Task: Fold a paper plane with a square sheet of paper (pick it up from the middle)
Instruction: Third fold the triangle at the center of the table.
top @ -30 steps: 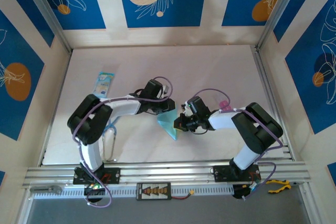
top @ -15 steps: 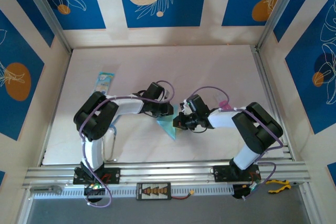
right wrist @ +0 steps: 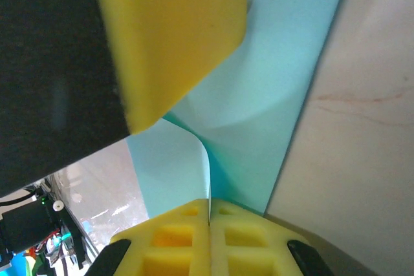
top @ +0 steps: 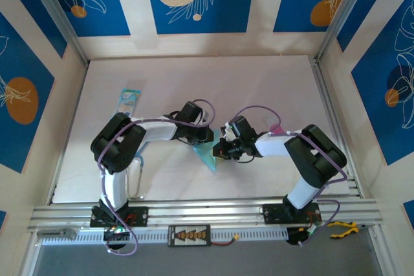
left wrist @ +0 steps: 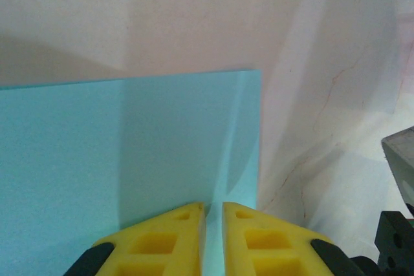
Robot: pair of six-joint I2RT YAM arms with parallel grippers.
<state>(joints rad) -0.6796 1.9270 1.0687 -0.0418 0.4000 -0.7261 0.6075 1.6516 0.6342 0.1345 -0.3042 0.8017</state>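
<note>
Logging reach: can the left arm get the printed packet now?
Probably not yet: the left gripper is slightly open at the light-blue paper; otherwise the path to the packet looks free.

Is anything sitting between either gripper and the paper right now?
Nothing visible does. The left gripper has its fingers slightly apart at the paper, and the right gripper has its fingers closed on the paper itself. The packet lies well off to the left on the table, away from both.

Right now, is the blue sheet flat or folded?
Folded, partly. The sheet curls in overlapping layers into the shut right gripper; from above its outline is triangular, not square.
</note>
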